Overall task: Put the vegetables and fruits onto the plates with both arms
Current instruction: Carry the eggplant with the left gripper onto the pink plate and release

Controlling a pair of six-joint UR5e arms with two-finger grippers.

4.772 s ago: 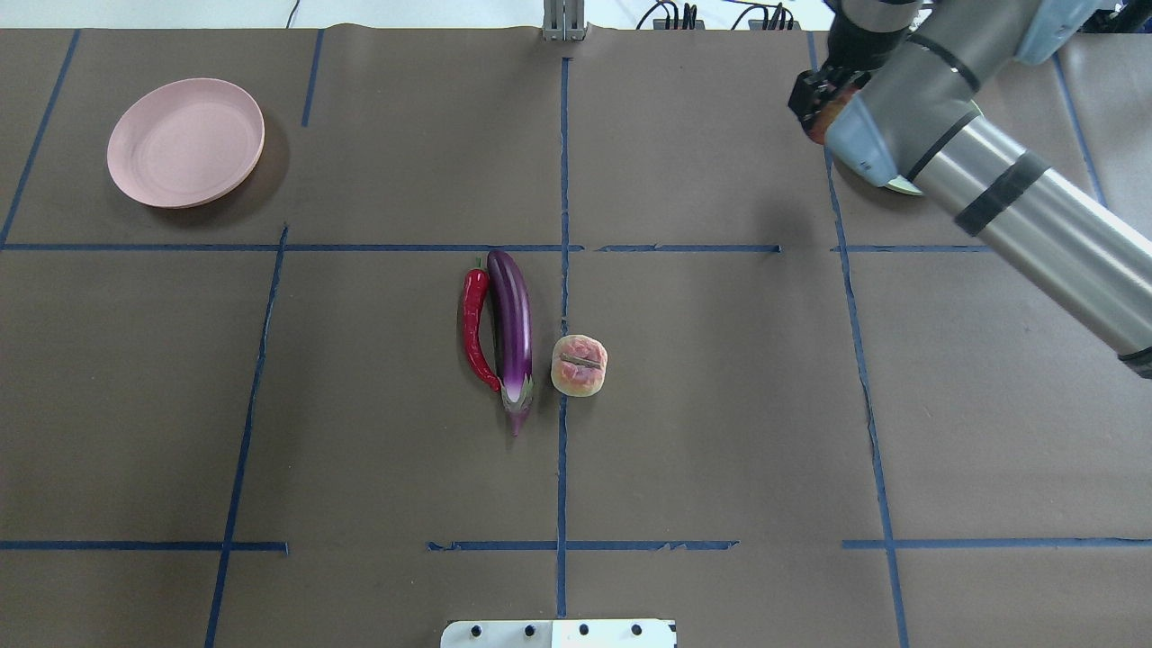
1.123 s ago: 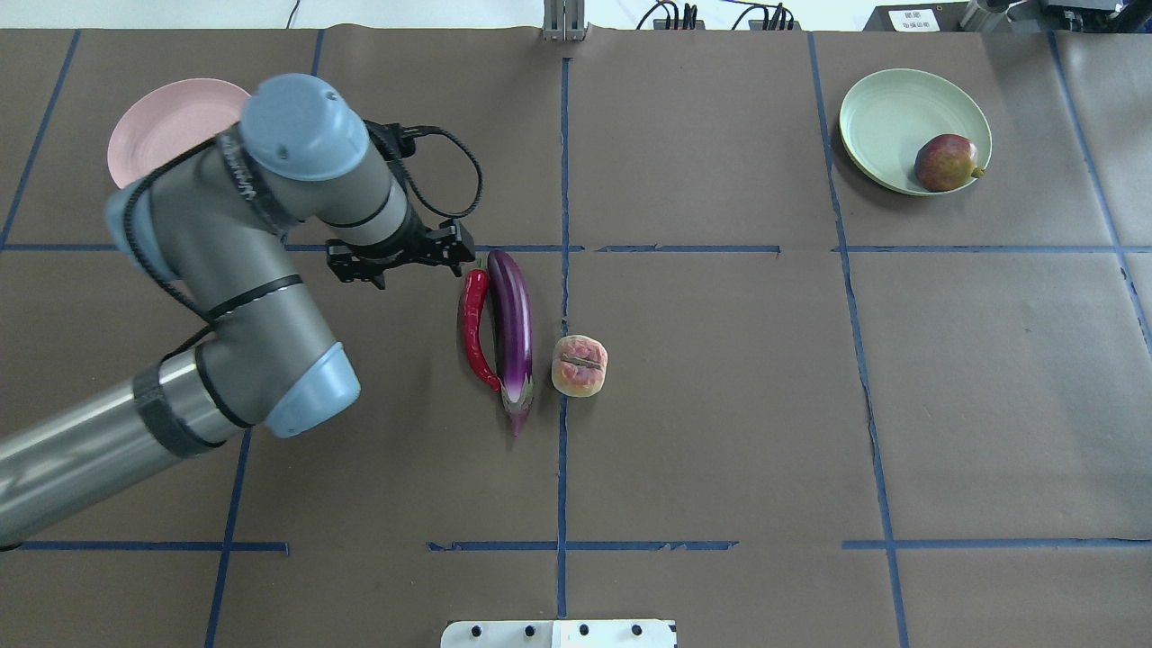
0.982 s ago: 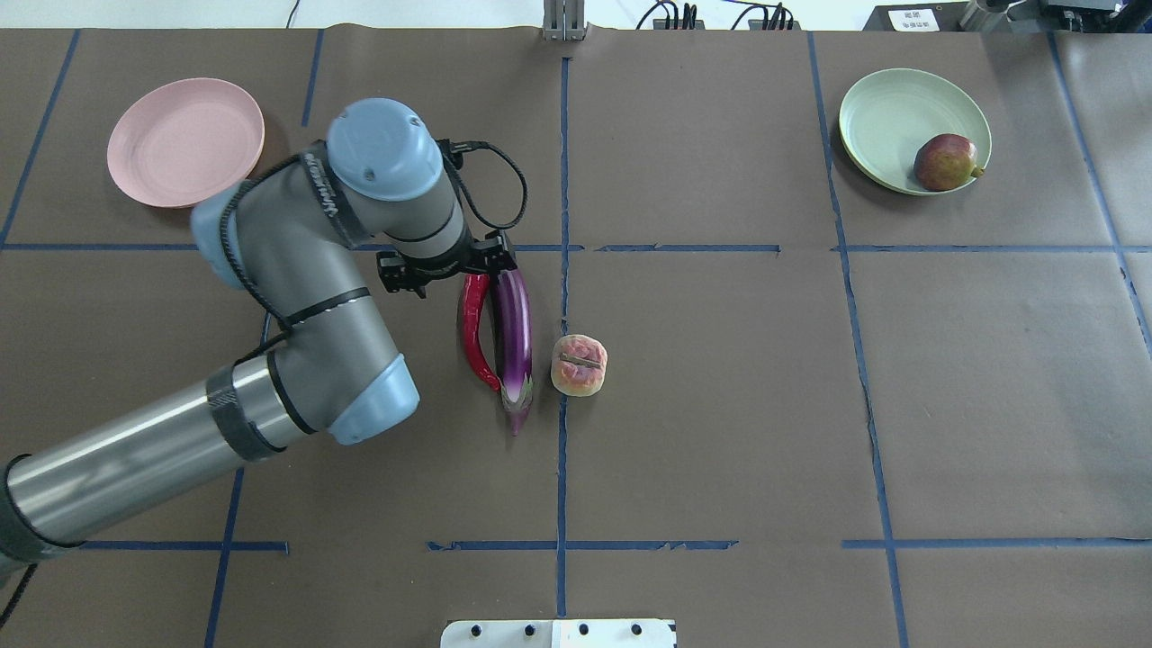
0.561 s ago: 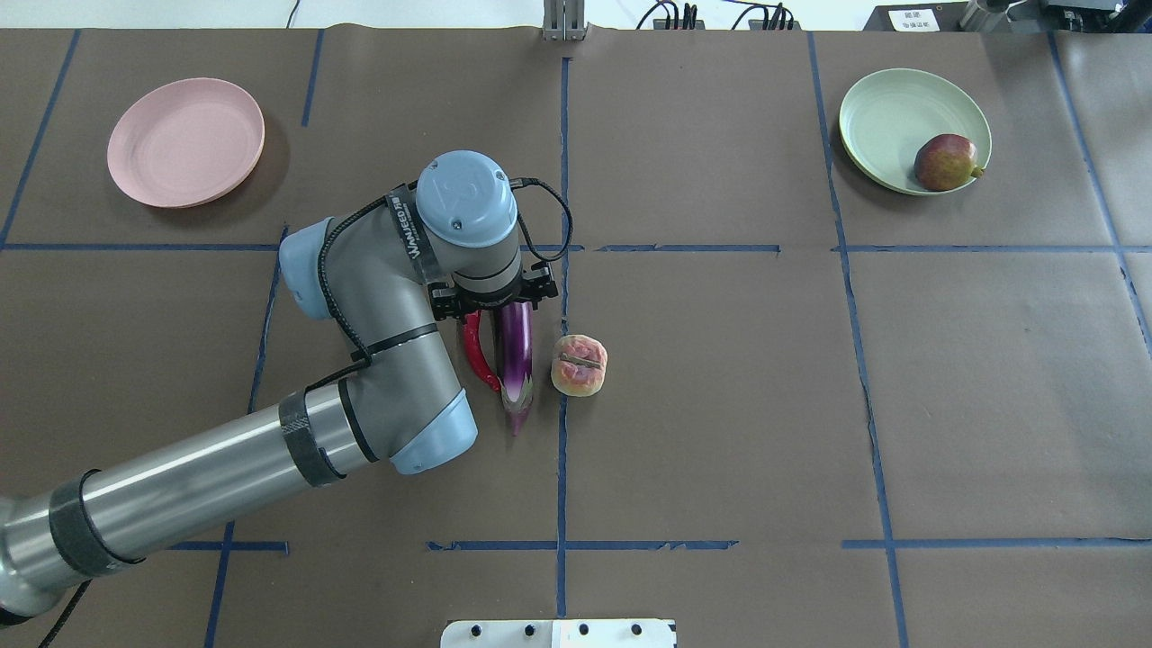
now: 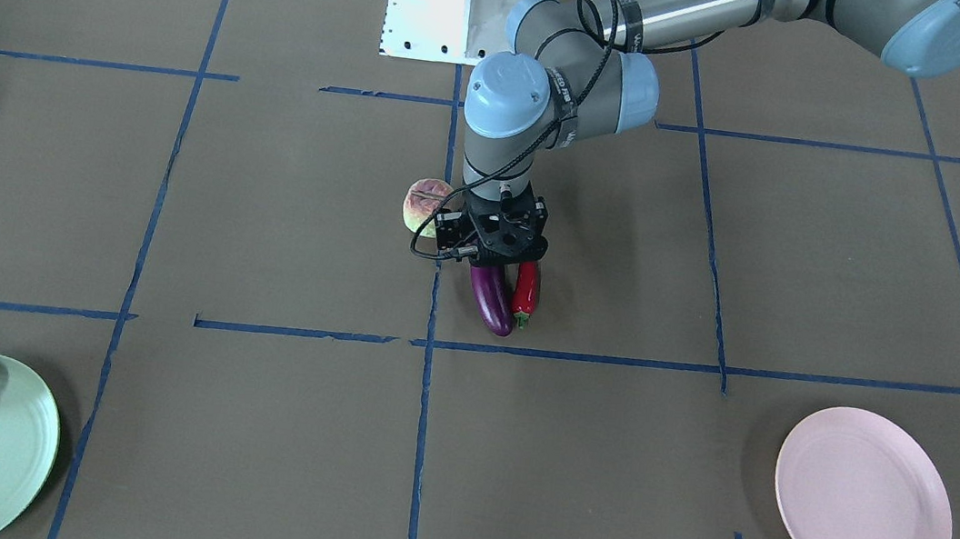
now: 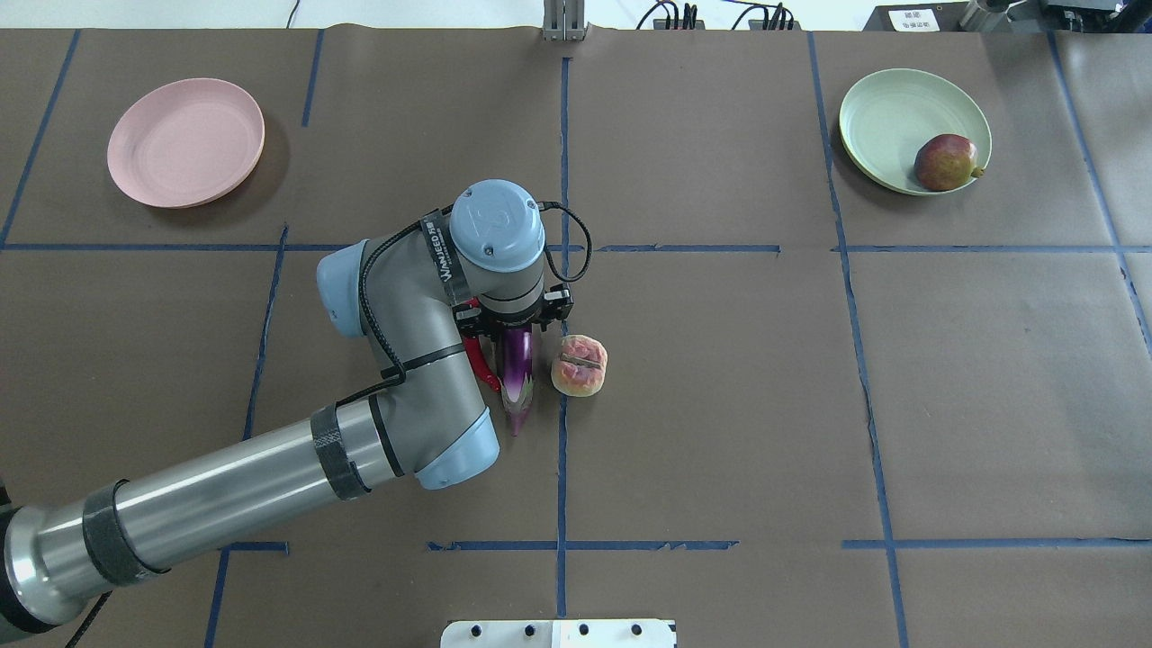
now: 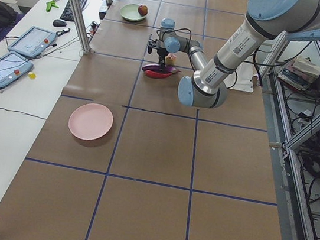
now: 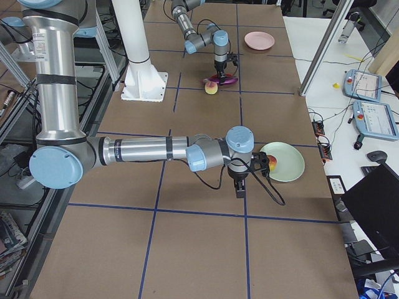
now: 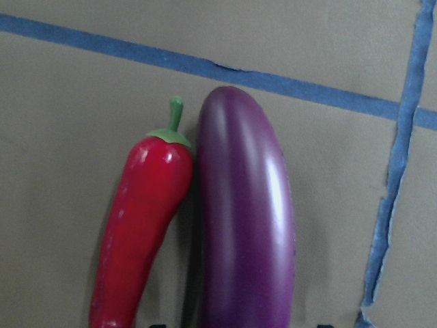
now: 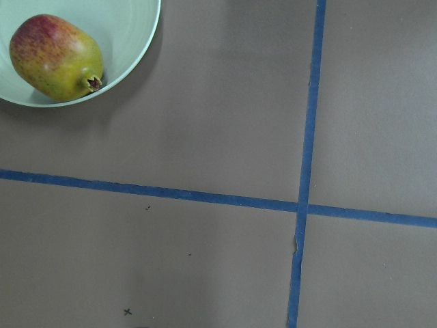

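Note:
The purple eggplant [image 6: 516,371] and red chili [image 6: 478,356] lie side by side at the table's middle, touching, also shown in the left wrist view [image 9: 247,219] [image 9: 140,219]. My left gripper [image 5: 495,262] is down around the eggplant's middle, starting to close, mostly hidden under the wrist in the overhead view [image 6: 513,326]. The pale fruit [image 6: 579,364] sits just right of the eggplant. The pink plate [image 6: 185,141] at far left holds nothing. The dark pomegranate [image 6: 945,162] lies on the green plate [image 6: 886,112]. My right gripper [image 8: 240,187] hovers near that plate; it is open.
The white robot base [image 5: 462,2] stands at the table's near edge. Blue tape lines cross the brown table cover. Tablets [image 7: 25,41] and a metal pole [image 7: 74,6] stand on the operators' side bench.
The right arm left the overhead view, leaving the pomegranate on the green plate. The left arm came in from the left and moved over the chili and eggplant.

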